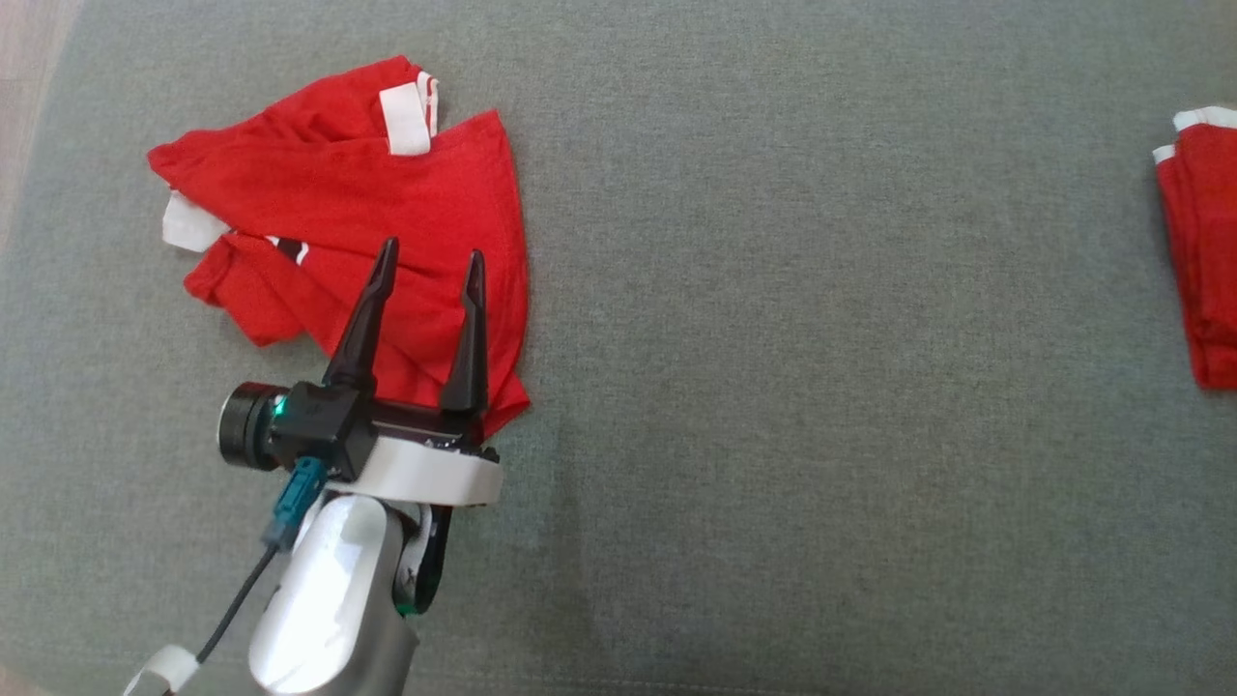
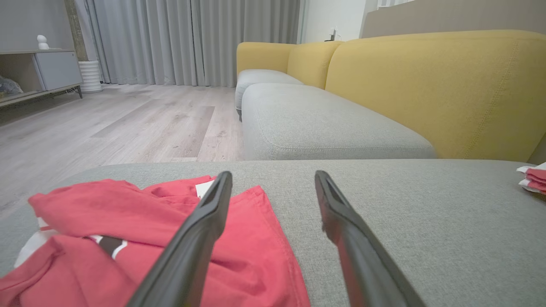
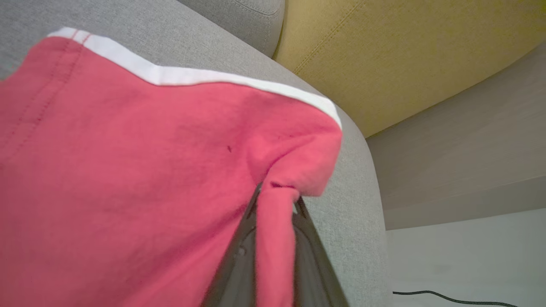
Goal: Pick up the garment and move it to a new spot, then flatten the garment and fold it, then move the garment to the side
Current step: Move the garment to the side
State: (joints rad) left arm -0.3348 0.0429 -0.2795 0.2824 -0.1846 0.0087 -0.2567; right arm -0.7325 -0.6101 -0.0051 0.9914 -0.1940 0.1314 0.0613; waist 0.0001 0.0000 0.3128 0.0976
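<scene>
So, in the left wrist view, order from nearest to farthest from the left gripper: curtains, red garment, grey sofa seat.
1. Red garment, beneath the left gripper.
2. Grey sofa seat, ahead, centre.
3. Curtains, far back, upper left.

From the head, looking steeply down on the grey cushion (image 1: 773, 435) from well above, with the left tool (image 1: 432, 249) low at the left over the red garment (image 1: 319, 184) and a second garment (image 1: 1203, 242) cut by the right edge. From the left wrist, low and nearly level along parted fingers, over both garments toward the yellow sofa back (image 2: 426, 85). From the right wrist, pressed close against the second garment, tilted up to that same yellow back.
</scene>
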